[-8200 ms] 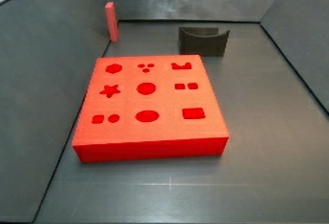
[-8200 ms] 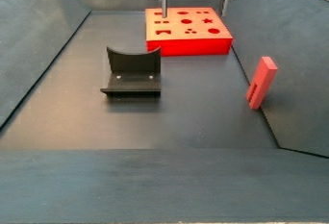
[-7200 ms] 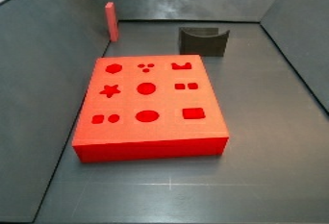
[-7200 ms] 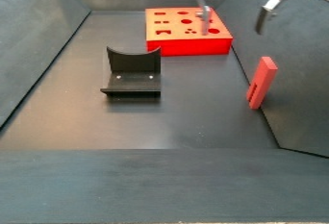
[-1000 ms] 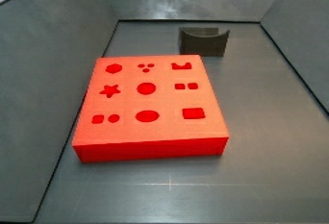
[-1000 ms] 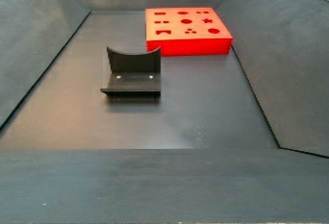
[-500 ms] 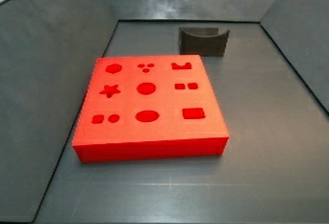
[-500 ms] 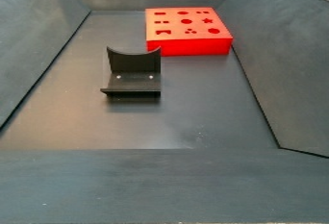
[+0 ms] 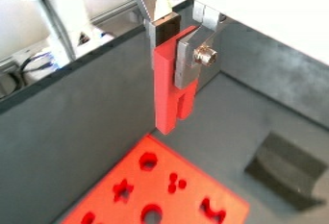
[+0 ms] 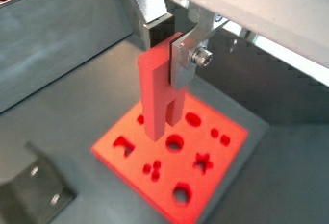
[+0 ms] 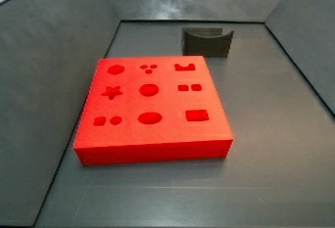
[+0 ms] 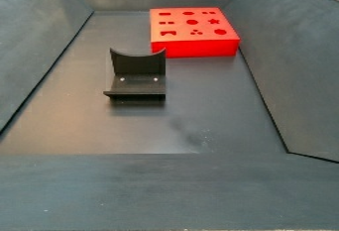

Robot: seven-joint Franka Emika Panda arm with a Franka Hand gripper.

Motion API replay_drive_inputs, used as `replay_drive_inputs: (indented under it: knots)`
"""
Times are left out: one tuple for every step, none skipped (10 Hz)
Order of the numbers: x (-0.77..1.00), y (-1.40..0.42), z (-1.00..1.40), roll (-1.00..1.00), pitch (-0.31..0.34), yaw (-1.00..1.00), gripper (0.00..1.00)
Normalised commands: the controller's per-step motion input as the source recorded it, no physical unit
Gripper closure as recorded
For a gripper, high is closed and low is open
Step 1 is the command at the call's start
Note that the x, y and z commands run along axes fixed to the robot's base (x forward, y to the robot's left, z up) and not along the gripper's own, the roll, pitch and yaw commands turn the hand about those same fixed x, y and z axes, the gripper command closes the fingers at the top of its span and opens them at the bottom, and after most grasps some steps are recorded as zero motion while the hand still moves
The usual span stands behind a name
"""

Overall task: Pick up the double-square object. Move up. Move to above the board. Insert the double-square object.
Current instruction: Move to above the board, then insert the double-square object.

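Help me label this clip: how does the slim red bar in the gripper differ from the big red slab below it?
The double-square object is a narrow bar slotted at one end; the board is a wide thick slab cut with shaped recesses. The bar hangs upright, clamped in the gripper in both wrist views; the board lies flat on the floor. The bar is absent from both side views; the board shows in all four. Both are red.

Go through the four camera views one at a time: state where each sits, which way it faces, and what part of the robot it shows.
Wrist view: rides the arm, looking down past the end effector, shut on the double-square object, to the board.
Wrist view: same mount, opposite side; end effector, object, board and the dark grey block.
Side view: faces the board's front edge; no robot visible.
Side view: faces the dark grey block, board behind; no robot.
All four views share the board.
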Motion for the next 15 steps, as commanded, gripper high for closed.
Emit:
replay_drive_inputs:
  knots:
    - [0.61,-0.96,-0.12,0.02,0.03,0.01,1.0]
    - [0.51,-0.77,-0.1,0.03,0.03,0.01,1.0]
    - [0.3,-0.41,-0.04,0.04,0.034,0.01,1.0]
    - [0.18,-0.24,-0.01,0.04,0.03,0.01,1.0]
    - [0.0,0.0,0.0,-0.02,0.0,0.0,1.0]
    - [0.0,0.0,0.0,0.0,0.0,0.0,1.0]
    - [0.0,0.0,-0.07,0.0,0.0,0.0,1.0]
    - [-0.03,0.0,-0.04,0.0,-0.039,-0.04,1.0]
    - [0.0,0.0,-0.04,-0.01,-0.01,0.0,1.0]
    - [0.0,0.0,-0.02,0.0,0.0,0.0,1.0]
    - [0.0,0.0,-0.05,0.0,0.0,0.0,1.0]
    - [0.0,0.0,-0.1,0.0,-0.061,0.0,1.0]
    - [0.01,0.0,-0.13,0.0,-0.036,0.0,1.0]
    - [0.09,0.0,-0.12,0.0,-0.009,-0.05,1.0]
    - [0.11,0.0,-0.11,0.0,-0.013,-0.12,1.0]
